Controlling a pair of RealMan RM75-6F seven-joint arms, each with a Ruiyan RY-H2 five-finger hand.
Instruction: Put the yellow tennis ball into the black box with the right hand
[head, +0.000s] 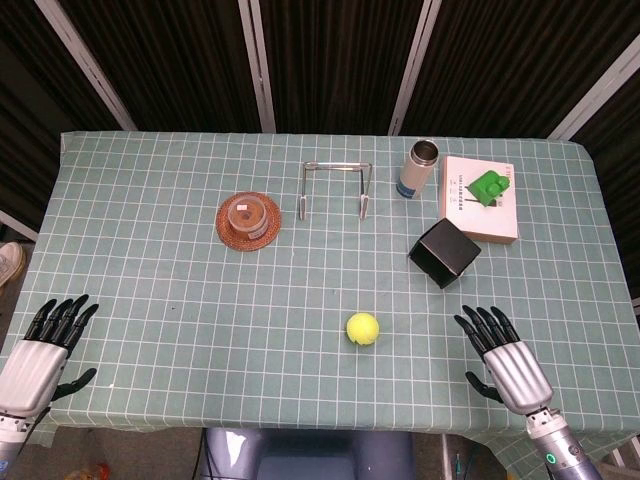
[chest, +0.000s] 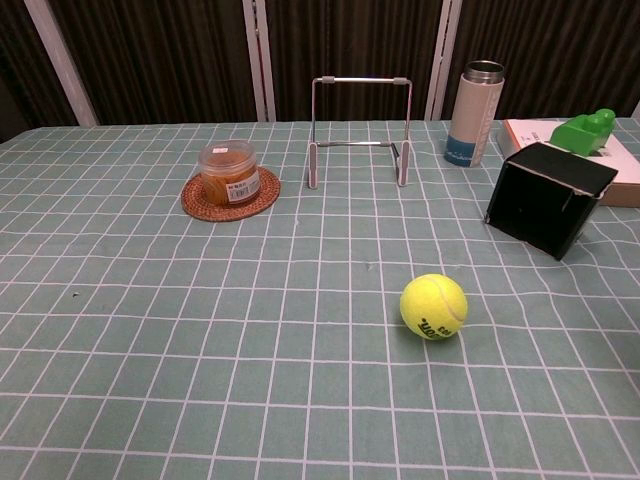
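1. The task has not started in any physical sense: the yellow tennis ball (head: 362, 328) lies untouched on the table (head: 150, 200), near the front edge and a little right of centre.
2. The right hand (head: 508, 362) rests at the near right of the table, fingers spread and holding nothing, well to the right of the ball.
3. The left hand (head: 45, 345) sits at the near left corner, fingers likewise apart and empty; it has no part in this job.
4. The black box (head: 445, 253) stands behind and to the right of the ball, flat but turned at an angle, just in front of a white carton (head: 480, 205) with a green item on it.
5. The step in hand, as I judge it, is the reach: the right hand needs to travel left to the ball and close around it.
6. The ball may roll if nudged, so an approach from above seems wise.
7. Whether the box opening faces up is unclear from either view.
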